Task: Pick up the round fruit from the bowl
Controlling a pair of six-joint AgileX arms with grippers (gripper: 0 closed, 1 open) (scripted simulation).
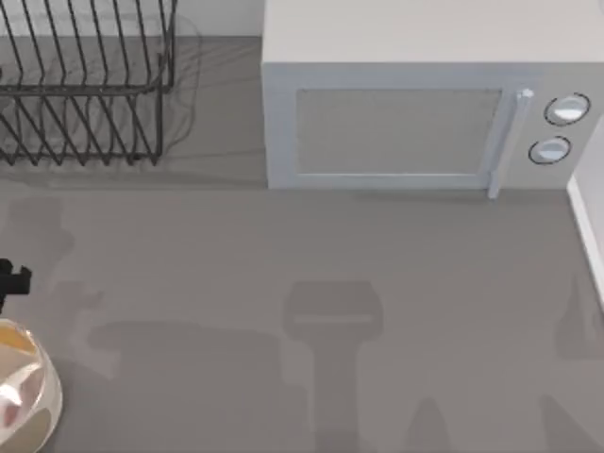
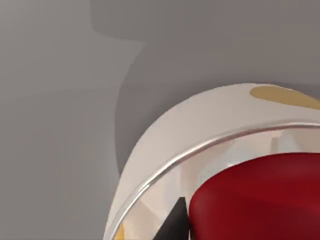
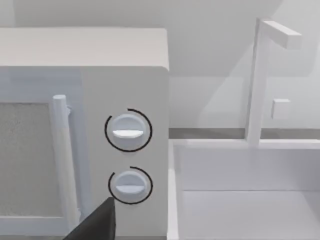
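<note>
Left gripper (image 2: 175,222) is working down inside the bowl (image 2: 165,135), one dark fingertip showing just beside the round fruit (image 2: 260,200); whether its fingers are spread or closed cannot be told. The fruit is lying within the rim, right next to that fingertip, against the pale inner wall. To grasp well, the arm is probably needing to centre its fingers on either side of the fruit, clear of the wall, before squeezing. Farther off, the right gripper (image 3: 95,222) is facing the microwave (image 3: 85,125), parked.
</note>
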